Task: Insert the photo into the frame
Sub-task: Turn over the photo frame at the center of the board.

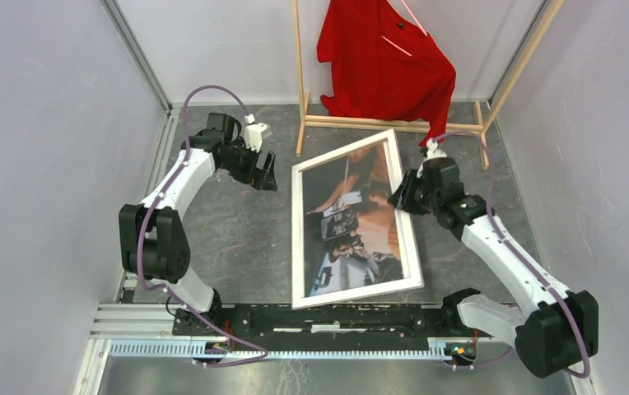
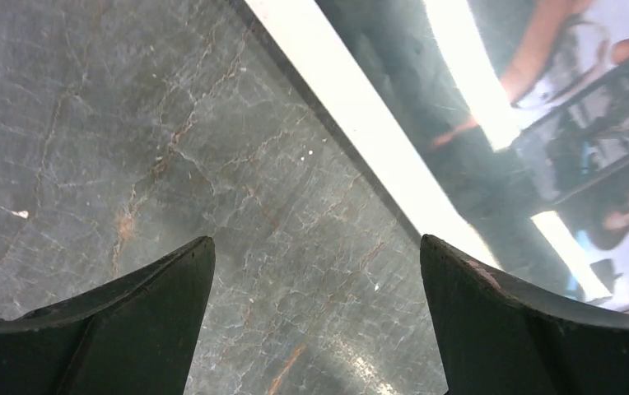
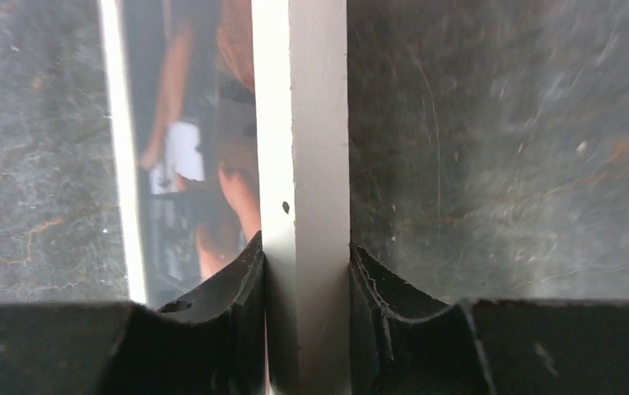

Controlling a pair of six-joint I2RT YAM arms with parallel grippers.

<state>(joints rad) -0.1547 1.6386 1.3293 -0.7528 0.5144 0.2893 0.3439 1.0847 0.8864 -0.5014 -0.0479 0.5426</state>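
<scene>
The frame (image 1: pixel 298 239) lies askew in the middle of the grey table, its thin white border around the dark photo (image 1: pixel 352 218) of people that shows through the pane. My right gripper (image 1: pixel 399 197) is at the frame's right side. In the right wrist view it (image 3: pixel 305 247) is shut on the white side rail (image 3: pixel 305 123), one finger on each face, with the photo (image 3: pixel 212 123) to the left of the rail. My left gripper (image 1: pixel 263 174) hangs open over bare table just off the frame's upper left corner. Its view shows the white border (image 2: pixel 361 123) and the glossy photo (image 2: pixel 542 99) running past its right finger.
A wooden clothes rack (image 1: pixel 299 74) with a red shirt (image 1: pixel 385 62) stands at the back, its base bar just behind the frame's top edge. Grey walls close in on both sides. A black mounting rail (image 1: pixel 319 317) runs along the near edge.
</scene>
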